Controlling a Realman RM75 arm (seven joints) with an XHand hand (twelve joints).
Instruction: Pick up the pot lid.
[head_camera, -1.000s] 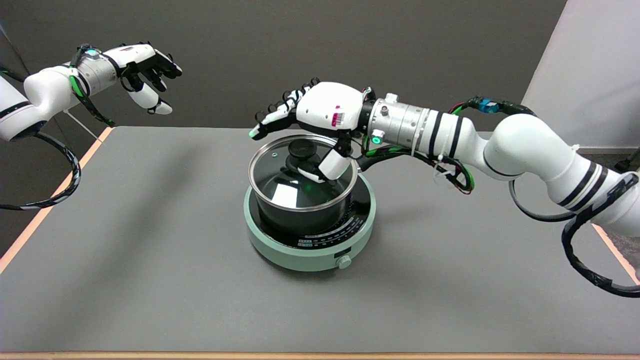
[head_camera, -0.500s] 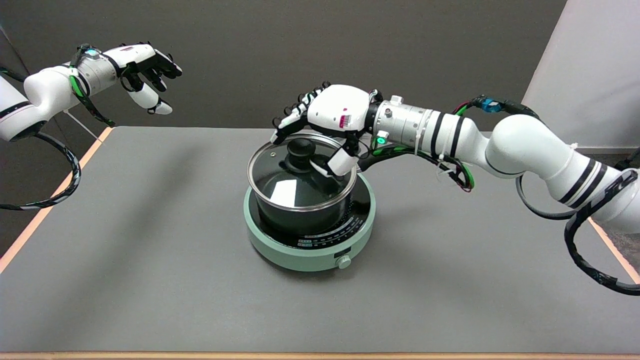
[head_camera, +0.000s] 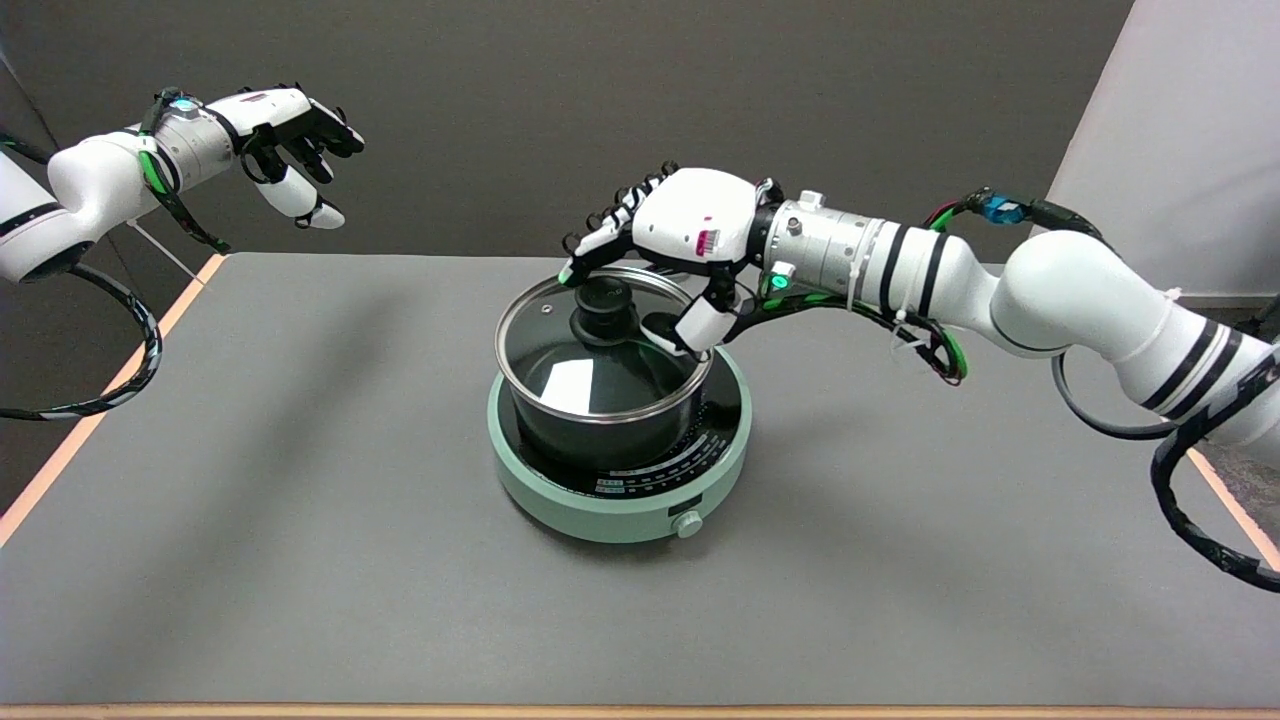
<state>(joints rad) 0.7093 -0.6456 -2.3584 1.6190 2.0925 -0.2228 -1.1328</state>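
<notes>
A grey table is filling most of the view, bordered by a pale orange edge. Near its centre a round mint-green hotplate is sitting, its dial facing the near side. A dark pot is standing on the hotplate. The glass pot lid is lying seated on the pot's rim, level, with its black knob standing at its middle. The right arm is reaching in from the lower right and across the pot. The right hand is hovering over the far right part of the lid, fingers spread apart, the long fingers extending behind the knob and the thumb hanging down just beside the knob's right. It is holding nothing; whether any fingertip is touching the knob cannot be told.
</notes>
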